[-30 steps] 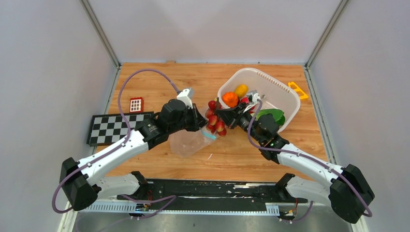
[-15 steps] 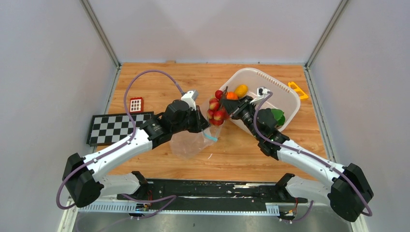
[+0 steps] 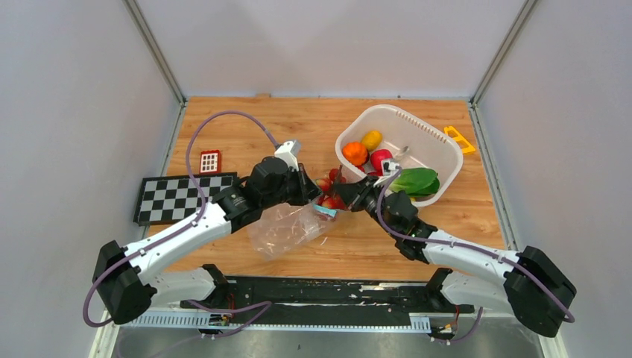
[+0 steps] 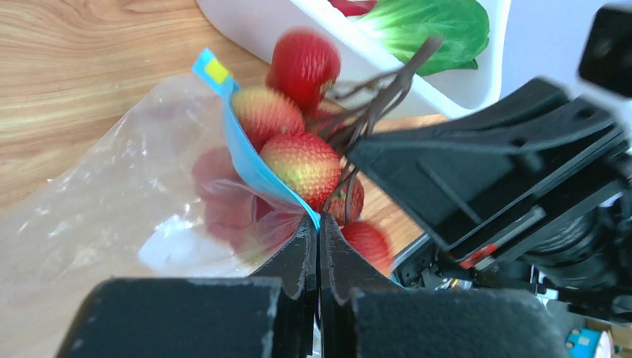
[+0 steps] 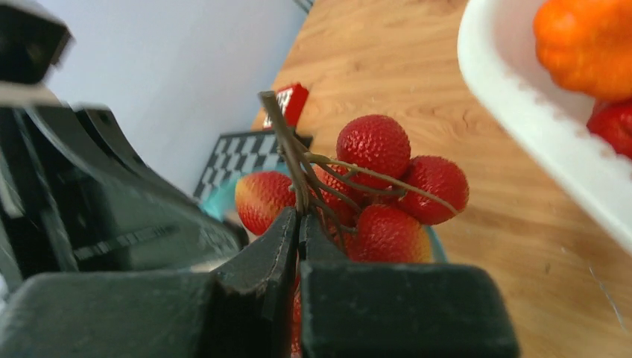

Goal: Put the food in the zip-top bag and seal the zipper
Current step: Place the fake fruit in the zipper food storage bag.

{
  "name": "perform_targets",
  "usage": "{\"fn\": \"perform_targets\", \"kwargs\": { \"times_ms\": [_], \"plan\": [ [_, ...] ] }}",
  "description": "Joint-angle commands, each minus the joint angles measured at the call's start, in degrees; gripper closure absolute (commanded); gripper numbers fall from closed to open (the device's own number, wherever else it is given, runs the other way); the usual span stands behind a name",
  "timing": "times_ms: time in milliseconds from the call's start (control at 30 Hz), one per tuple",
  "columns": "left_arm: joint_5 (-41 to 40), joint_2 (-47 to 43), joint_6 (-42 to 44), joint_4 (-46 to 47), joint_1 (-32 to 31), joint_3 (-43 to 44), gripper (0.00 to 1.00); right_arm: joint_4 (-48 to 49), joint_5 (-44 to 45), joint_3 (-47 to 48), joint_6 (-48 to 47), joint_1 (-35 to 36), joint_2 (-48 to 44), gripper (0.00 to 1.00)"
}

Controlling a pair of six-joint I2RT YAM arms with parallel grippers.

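My left gripper (image 3: 311,195) (image 4: 318,224) is shut on the teal zipper (image 4: 250,160) of the clear zip-top bag (image 3: 287,230) (image 4: 112,209), holding its mouth up. My right gripper (image 3: 349,195) (image 5: 299,218) is shut on the brown stem of the red grape bunch (image 3: 329,192) (image 5: 373,190) (image 4: 302,153), which hangs at the bag's mouth, partly inside. The orange tangerine (image 3: 355,153) (image 5: 585,41), yellow lemon (image 3: 371,139) and red apple (image 3: 381,159) lie in the white basket. The dark purple piece is out of view.
The white basket (image 3: 436,145) (image 4: 358,56) stands at the back right and also holds a green leaf (image 3: 414,181) (image 4: 425,26). A checkerboard mat (image 3: 175,195) and a small red block (image 3: 210,160) lie at the left. A yellow piece (image 3: 459,139) lies beyond the basket.
My right gripper has carried the grape bunch down and forward into the bag's mouth. The bag has spread lower and to the left. My left gripper has kept hold of the zipper.
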Motion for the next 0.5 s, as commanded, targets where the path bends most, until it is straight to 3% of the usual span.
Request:
{"fn": "perform_targets", "kwargs": {
  "times_ms": [0, 200, 467],
  "plan": [
    [-4.6, -4.4, -2.5, 4.5, 0.0, -0.4, 1.00, 12.7, -2.3, -5.5, -6.1, 1.7, -2.3, 1.00],
    [-8.2, -6.3, -2.5, 3.2, 0.0, -0.3, 1.00, 22.5, -6.6, -12.2, -14.2, 1.8, -6.6, 1.00],
    [-5.8, -4.7, -2.9, 5.2, 0.0, 0.0, 1.00, 22.6, -22.5, -10.5, -22.2, 1.8, -8.6, 1.00]
  ]
}}
